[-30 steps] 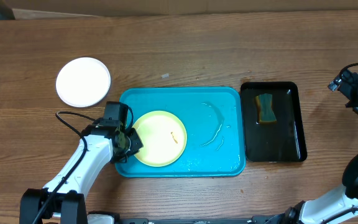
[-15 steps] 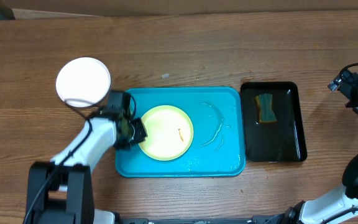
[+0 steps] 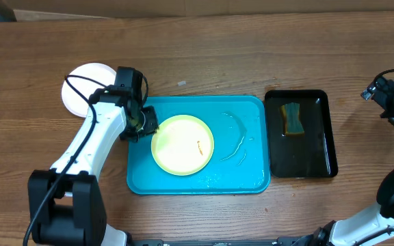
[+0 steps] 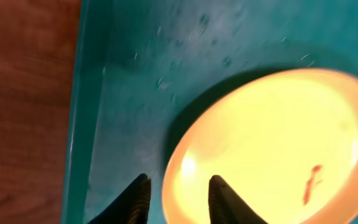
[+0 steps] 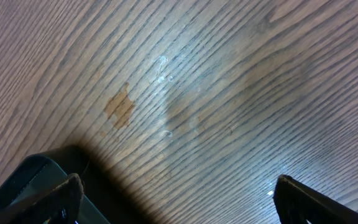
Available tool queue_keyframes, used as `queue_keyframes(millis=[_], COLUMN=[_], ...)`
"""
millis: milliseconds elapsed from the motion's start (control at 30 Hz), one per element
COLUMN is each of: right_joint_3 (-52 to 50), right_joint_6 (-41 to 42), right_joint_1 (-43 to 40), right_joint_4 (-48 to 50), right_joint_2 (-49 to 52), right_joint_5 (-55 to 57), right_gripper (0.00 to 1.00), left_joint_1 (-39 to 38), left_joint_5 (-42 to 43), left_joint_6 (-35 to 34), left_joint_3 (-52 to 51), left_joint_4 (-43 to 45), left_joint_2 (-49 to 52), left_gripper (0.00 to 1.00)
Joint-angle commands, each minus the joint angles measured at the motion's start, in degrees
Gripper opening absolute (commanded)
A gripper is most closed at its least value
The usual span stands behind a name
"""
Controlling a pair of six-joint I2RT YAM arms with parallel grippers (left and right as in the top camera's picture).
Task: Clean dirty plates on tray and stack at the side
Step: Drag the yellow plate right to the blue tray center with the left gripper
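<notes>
A pale yellow-green plate point(image 3: 182, 145) with a small reddish speck lies in the left half of the cyan-blue tray point(image 3: 238, 171). My left gripper point(image 3: 148, 126) is part open over the plate's left rim. In the left wrist view one finger is over the plate point(image 4: 278, 137) and the other over the wet tray floor point(image 4: 123, 93), with the left gripper point(image 4: 178, 196) straddling the rim. A white plate point(image 3: 87, 85) sits on the table left of the tray, partly hidden by my left arm. My right gripper point(image 3: 388, 96) is open and empty at the far right; the right wrist view shows it point(image 5: 176, 199) above bare wood.
A narrow black tray point(image 3: 313, 147) stands right of the cyan tray with a green-and-yellow sponge point(image 3: 292, 119) in it. Water streaks lie on the cyan tray's right half. The wooden table extends on all sides.
My left gripper has moved up along the tray's left side, and the yellow-green plate has slid with it toward the tray's middle. The right arm has not moved.
</notes>
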Motion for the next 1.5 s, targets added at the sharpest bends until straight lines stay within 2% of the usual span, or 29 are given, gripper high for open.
queue_keyframes(millis=[0,267,400,500,533,567,633,733,833,867,933,1000,1233,1467], right_joint_3=[0.76,0.76,0.76,0.76,0.76,0.76,0.76,0.76,0.76,0.76,0.76,0.76,0.76,0.76], right_joint_6=[0.22,0.22,0.22,0.22,0.22,0.22,0.22,0.22,0.22,0.22,0.22,0.22,0.22,0.24], right_joint_1=[-0.07,-0.07,-0.07,-0.07,-0.07,-0.07,-0.07,-0.07,-0.07,-0.07,-0.07,-0.07,-0.07,-0.07], right_joint_4=[0.31,0.31,0.31,0.31,0.31,0.31,0.31,0.31,0.31,0.31,0.31,0.31,0.31,2.51], right_joint_2=[-0.55,-0.55,-0.55,-0.55,-0.55,-0.55,-0.55,-0.55,-0.55,-0.55,-0.55,-0.55,-0.55,-0.55], right_joint_5=[0.15,0.15,0.15,0.15,0.15,0.15,0.15,0.15,0.15,0.15,0.15,0.15,0.15,-0.07], right_gripper=[1.00,1.00,1.00,1.00,1.00,1.00,1.00,1.00,1.00,1.00,1.00,1.00,1.00,1.00], left_joint_1=[-0.70,-2.38,-2.64,-2.64,-2.64,-2.64,-2.64,-2.67,-2.64,-2.64,-2.64,-2.64,-2.89,-3.04], left_joint_5=[-1.05,1.01,2.34,5.97,7.15,8.90,10.14,12.85,12.24,11.78,11.02,10.95,10.93,10.95], left_joint_6=[0.98,1.90,1.84,1.70,1.01,-3.89,-7.98,-8.74,-7.19,-6.08,-5.49,-5.51,-4.17,-2.01], left_joint_3=[0.22,-1.51,-1.51,-1.25,-1.22,-1.22,-1.22,-1.22,-1.18,-1.18,-1.18,-1.18,-1.18,-1.18], left_joint_4=[-3.30,-0.74,2.19,4.87,5.51,6.08,6.32,6.73,7.65,8.37,9.20,9.73,9.97,9.97], left_joint_2=[3.96,11.96,13.38,13.27,13.27,13.27,13.27,13.27,13.27,13.27,13.27,13.27,13.27,13.27], left_gripper=[0.34,0.22,0.05,0.04,0.04,0.04,0.04,0.09,0.28,0.31,0.32,0.28,0.25,0.35])
